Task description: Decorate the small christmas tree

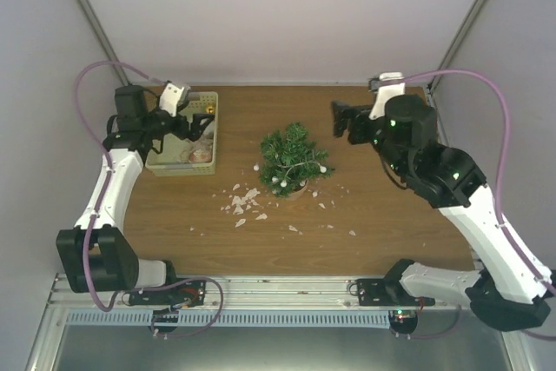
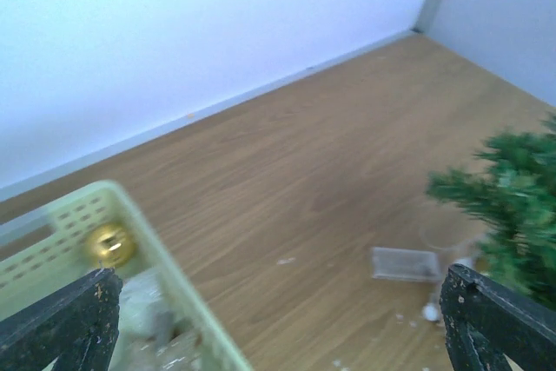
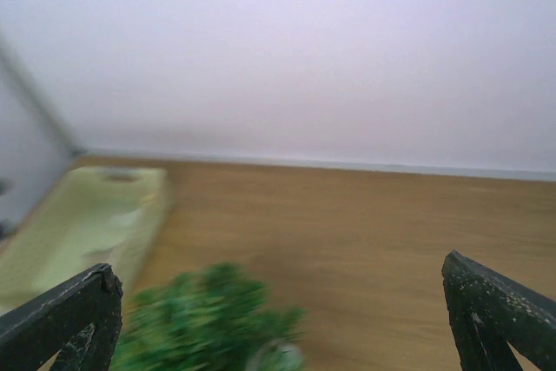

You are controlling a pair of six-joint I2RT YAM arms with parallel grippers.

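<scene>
The left claw [image 1: 200, 122] hangs wide open and empty over the basket [image 1: 182, 171], the small christmas tree [image 1: 294, 158] standing upright on the tabletop [image 1: 391, 215] to its right, nearer the equally open, empty right claw [image 1: 340, 121].

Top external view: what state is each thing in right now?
small christmas tree: upright, white baubles on it.
basket: upright, gold ball inside.
left pincer: open, empty, above basket.
right pincer: open, empty, right of tree.
white scraps: scattered on table near tree.
</scene>
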